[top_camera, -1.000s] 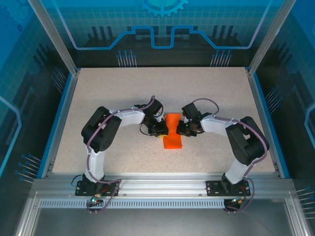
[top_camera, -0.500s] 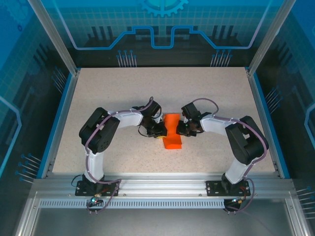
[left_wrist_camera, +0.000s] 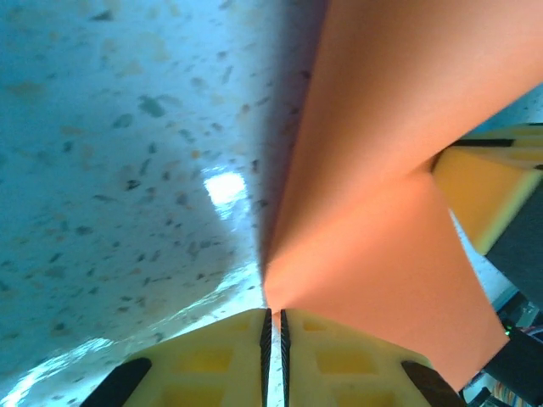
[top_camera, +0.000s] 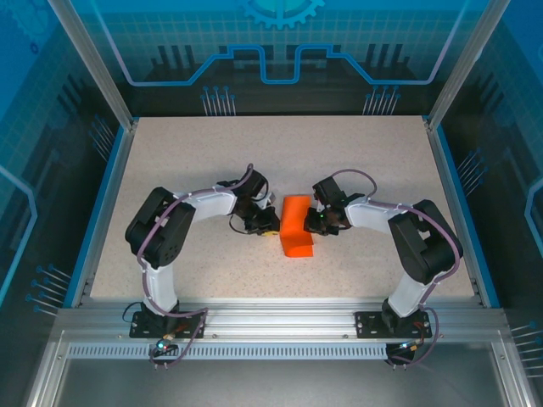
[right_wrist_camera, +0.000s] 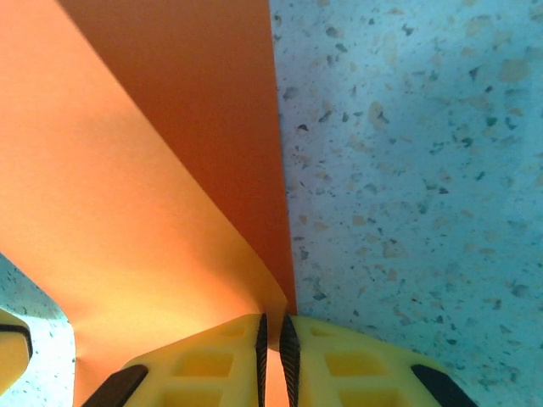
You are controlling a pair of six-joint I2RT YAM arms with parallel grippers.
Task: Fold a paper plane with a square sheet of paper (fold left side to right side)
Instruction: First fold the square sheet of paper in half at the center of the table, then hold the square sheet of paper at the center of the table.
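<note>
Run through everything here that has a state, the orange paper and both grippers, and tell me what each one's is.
square sheet of paper: bent over itself in a loose fold, not pressed flat, pinched on two sides
left gripper: jaws shut at the left edge of the paper
right gripper: jaws shut on the paper's edge

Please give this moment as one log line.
left gripper: shut at orange paper edge | right gripper: shut on orange paper

No text, label or number seems legible in any view.
</note>
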